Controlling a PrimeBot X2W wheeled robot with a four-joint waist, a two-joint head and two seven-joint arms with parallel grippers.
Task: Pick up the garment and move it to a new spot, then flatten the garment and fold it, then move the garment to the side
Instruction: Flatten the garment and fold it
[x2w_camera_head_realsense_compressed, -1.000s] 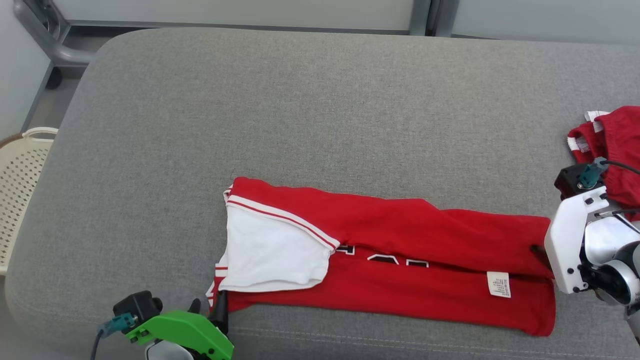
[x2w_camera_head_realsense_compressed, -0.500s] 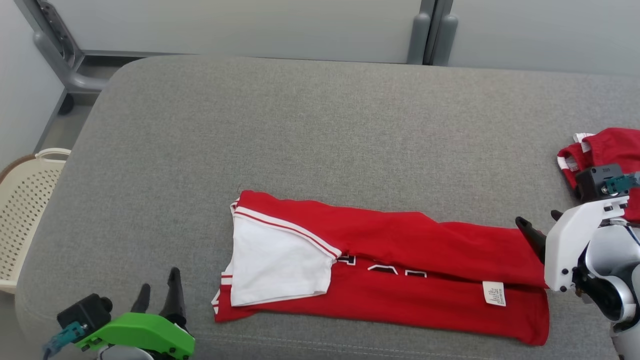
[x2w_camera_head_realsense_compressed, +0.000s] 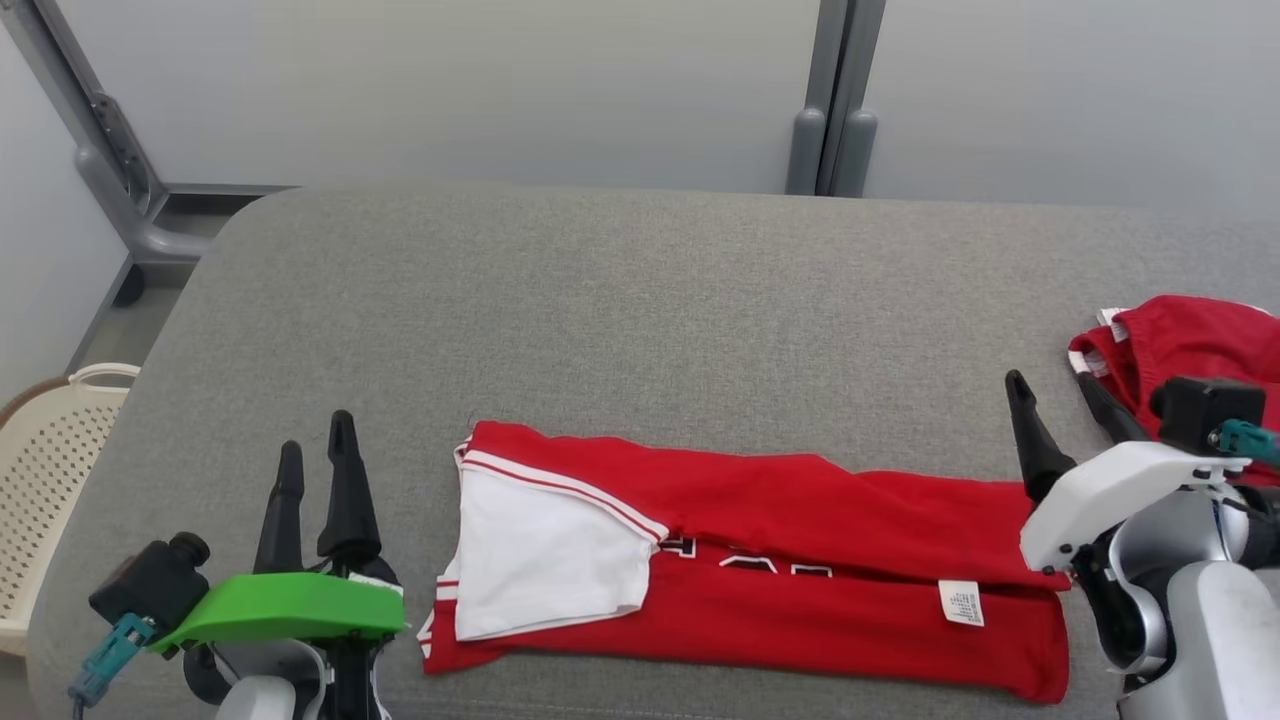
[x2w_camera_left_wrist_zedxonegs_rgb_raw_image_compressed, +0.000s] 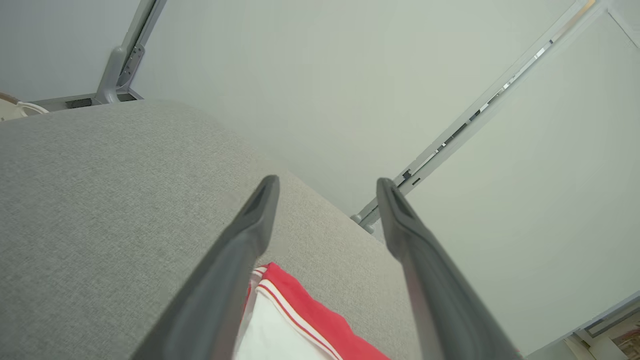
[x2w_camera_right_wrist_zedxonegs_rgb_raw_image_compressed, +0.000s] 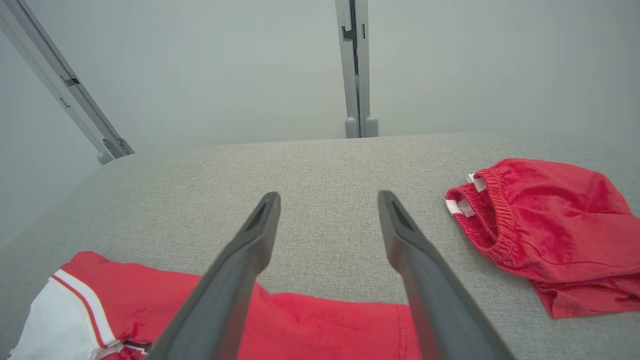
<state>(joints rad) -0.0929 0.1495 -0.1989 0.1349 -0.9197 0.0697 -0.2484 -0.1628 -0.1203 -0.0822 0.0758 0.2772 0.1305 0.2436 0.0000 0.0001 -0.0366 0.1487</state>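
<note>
While the left gripper (x2w_camera_head_realsense_compressed: 316, 435) and right gripper (x2w_camera_head_realsense_compressed: 1050, 380) stand wide open, holding nothing, the folded red jersey (x2w_camera_head_realsense_compressed: 800, 500) lies between them along the front edge of the grey cushion (x2w_camera_head_realsense_compressed: 600, 300). Red shorts (x2w_camera_head_realsense_compressed: 1180, 340) sit at its right edge, and a cream basket (x2w_camera_head_realsense_compressed: 40, 480) stands beyond its left edge, contents unclear.

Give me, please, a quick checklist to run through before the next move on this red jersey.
1. Left gripper, jaws open and empty: ok.
2. Right gripper, jaws open and empty: ok.
3. Red jersey lies in a long folded strip on the grey cushion: ok.
4. Strip free of big wrinkles: ok.
5. Second red garment apart from the jersey: ok, though it sits close behind the right gripper.
6. Right arm's white body clear of the jersey's right end: cannot tell; they overlap in the head view.
</note>
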